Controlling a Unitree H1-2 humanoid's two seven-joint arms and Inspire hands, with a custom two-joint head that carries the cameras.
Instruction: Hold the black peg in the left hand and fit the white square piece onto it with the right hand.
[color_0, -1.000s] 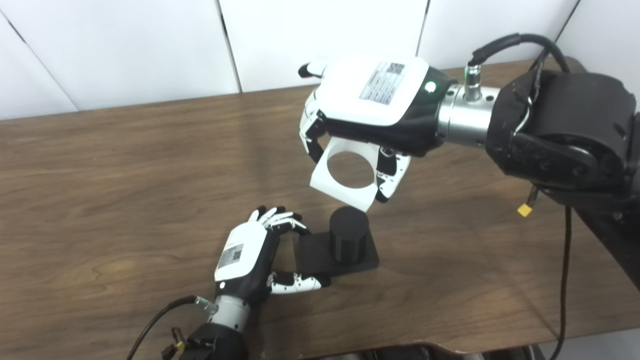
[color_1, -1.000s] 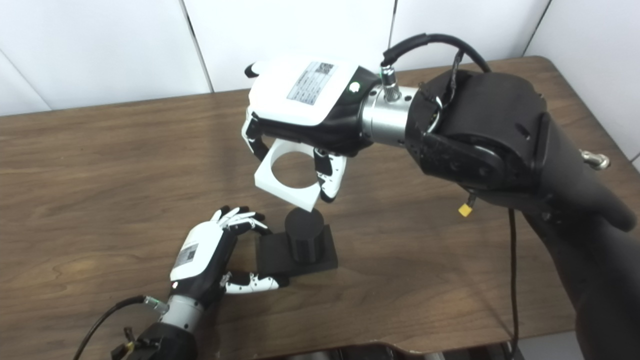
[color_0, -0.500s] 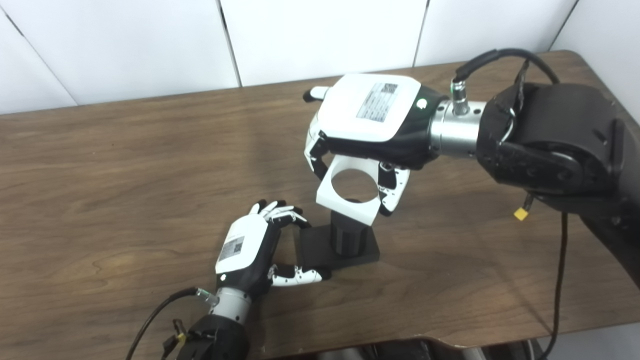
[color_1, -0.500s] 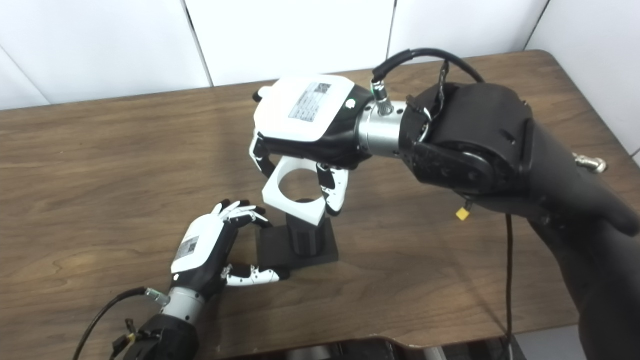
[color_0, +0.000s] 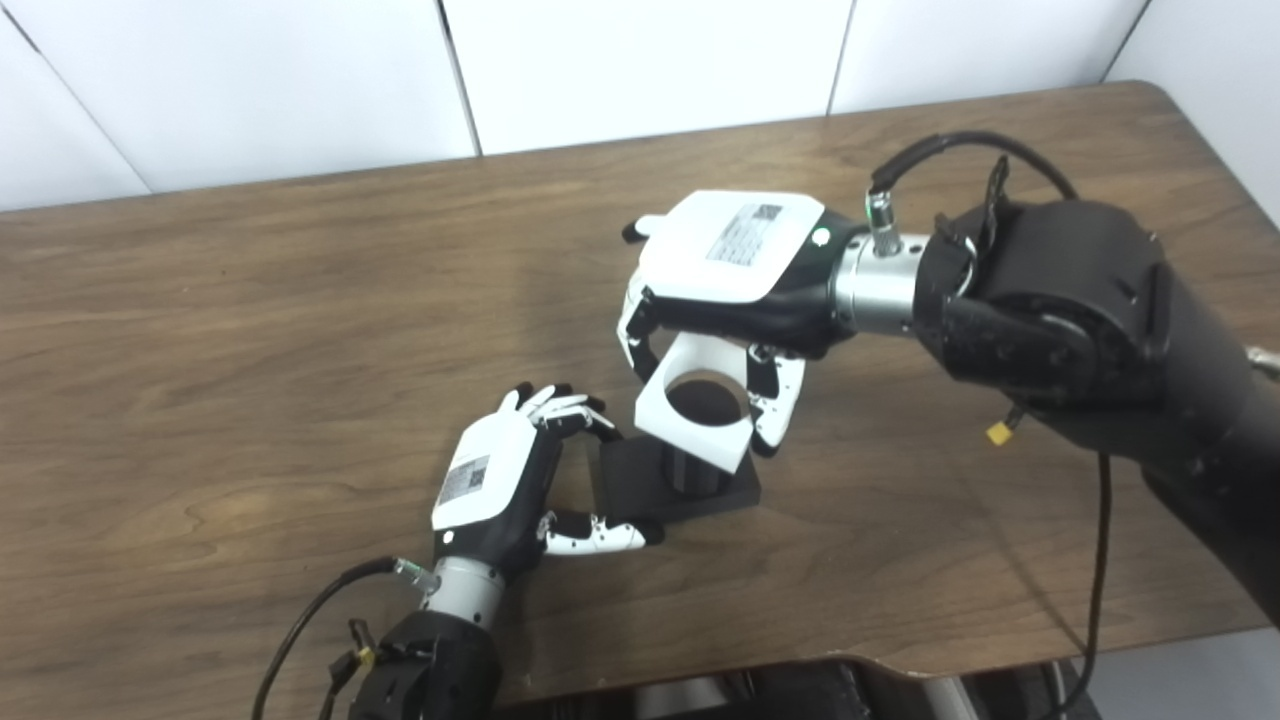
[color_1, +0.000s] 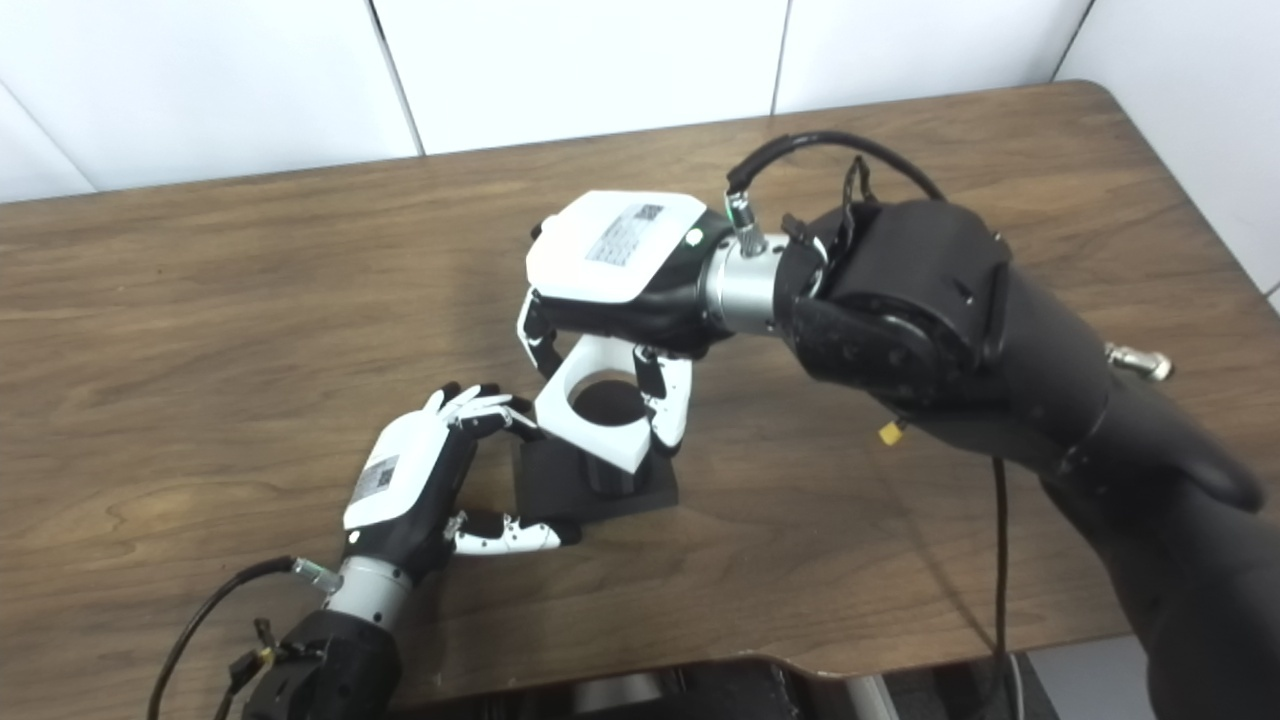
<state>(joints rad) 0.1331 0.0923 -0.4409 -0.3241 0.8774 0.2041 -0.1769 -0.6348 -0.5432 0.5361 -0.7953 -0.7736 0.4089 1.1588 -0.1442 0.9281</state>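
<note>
The right hand (color_0: 735, 290) is closed round the white square piece (color_0: 693, 415), fingers on the far-left edge and thumb on the near-right edge, w/ the round hole left clear between them. The piece sits tilted at the top of the black peg (color_0: 700, 470); the peg's dark top shows through the hole, so it looks partly threaded on, not seated on the base.

The left hand (color_0: 500, 480) is wrapped at the left end of the peg's flat black base (color_0: 625, 485), fingers (color_0: 560, 410) curled over the far edge and thumb along the near edge. It's pinning the base to the table (color_0: 250, 330), so the grip is on the base, not the upright part.

Handling, my guess: the white piece looks like stiff, light plastic, prob. a bit slick. Edge grip is the right place to hold it, since anything across the hole would block the peg. Being rigid, it won't flex, so the tilt could make it jam on the peg; it'd need levelling before going down further. The peg and base look solid and heavier, w/ a flat bottom that should stay put if pinned.

Around: bare wood table, white wall panels behind, nothing else on the surface that I can see. Cables run off both wrists but stay away from the work. The closest obstruction is the left hand's fingertips, just beside the white piece's left corner. The right thumb hangs low at the near-right side, and might meet the base as the piece drops.
</note>
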